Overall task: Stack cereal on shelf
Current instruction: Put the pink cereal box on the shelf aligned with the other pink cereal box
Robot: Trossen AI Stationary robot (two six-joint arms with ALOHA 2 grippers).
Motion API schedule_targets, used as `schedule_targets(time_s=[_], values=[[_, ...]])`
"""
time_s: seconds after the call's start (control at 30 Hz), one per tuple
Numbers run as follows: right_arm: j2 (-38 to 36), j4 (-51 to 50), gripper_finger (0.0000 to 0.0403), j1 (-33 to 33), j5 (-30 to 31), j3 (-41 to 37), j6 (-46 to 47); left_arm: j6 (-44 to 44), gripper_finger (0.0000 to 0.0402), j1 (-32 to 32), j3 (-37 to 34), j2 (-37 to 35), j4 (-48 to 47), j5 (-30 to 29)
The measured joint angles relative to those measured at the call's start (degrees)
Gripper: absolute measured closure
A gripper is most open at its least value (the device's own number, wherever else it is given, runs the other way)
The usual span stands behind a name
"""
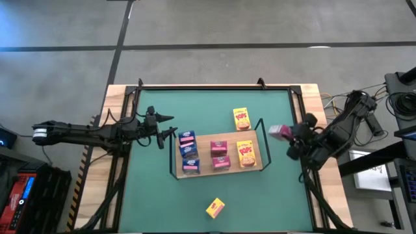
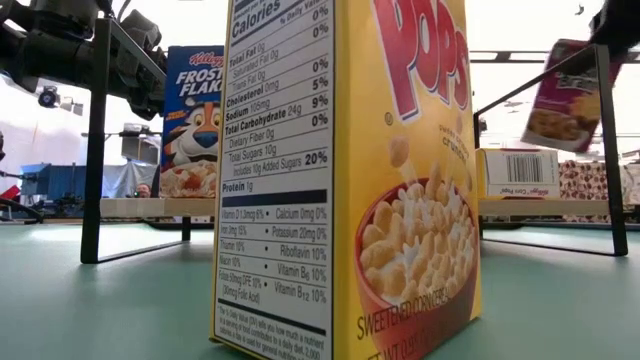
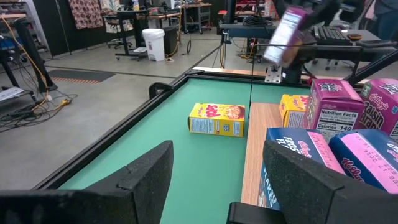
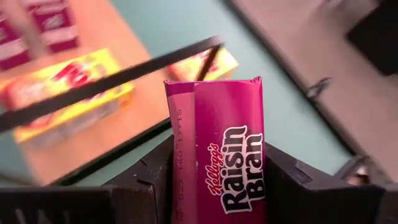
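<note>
At right of the high view, right gripper clamped on a pink cereal box beside the shelf; at left, left gripper with jaws parted, empty.

The green surface lies inside a light wooden border with black rails along its edges. Around it is a grey concrete floor crossed by dark seams. Well beyond the left arm's fingers, out in the room, a white bin stands on the floor near dark work tables, with cables trailing across the concrete. Dark equipment and cables crowd the floor outside the surface's right edge.
</note>
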Motion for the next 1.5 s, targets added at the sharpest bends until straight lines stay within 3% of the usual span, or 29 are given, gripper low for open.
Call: schedule_targets(time_s=[0.27, 0.57, 0.87, 1.03, 1.17, 1.5], values=[[0.0, -0.1, 0.0241, -8.2, 9.7, 0.0, -1.1, 0.0, 0.0168, 0.0, 0.0, 0.0, 0.0, 0.0], [0.7, 3.3, 0.0241, -22.4, 15.1, 0.0, -4.5, 0.0, 0.0168, 0.0, 0.0, 0.0, 0.0, 0.0], [3.0, 28.8, 0.0241, -32.7, 14.6, 0.0, -31.3, 0.0, 0.0168, 0.0, 0.0, 0.0, 0.0, 0.0], [5.2, 47.8, 0.0241, -37.3, 8.5, 0.0, -49.9, 0.0, 0.0168, 0.0, 0.0, 0.0, 0.0, 0.0], [8.5, 58.8, 0.0241, -40.8, -0.2, 0.0, -61.0, 0.0, 0.0168, 0.0, 0.0, 0.0, 0.0, 0.0], [18.2, 69.7, 0.0241, -48.9, -24.4, 0.4, -68.0, 0.0, 0.0168, 0.0, 0.0, 0.0, 0.0, 0.0]])
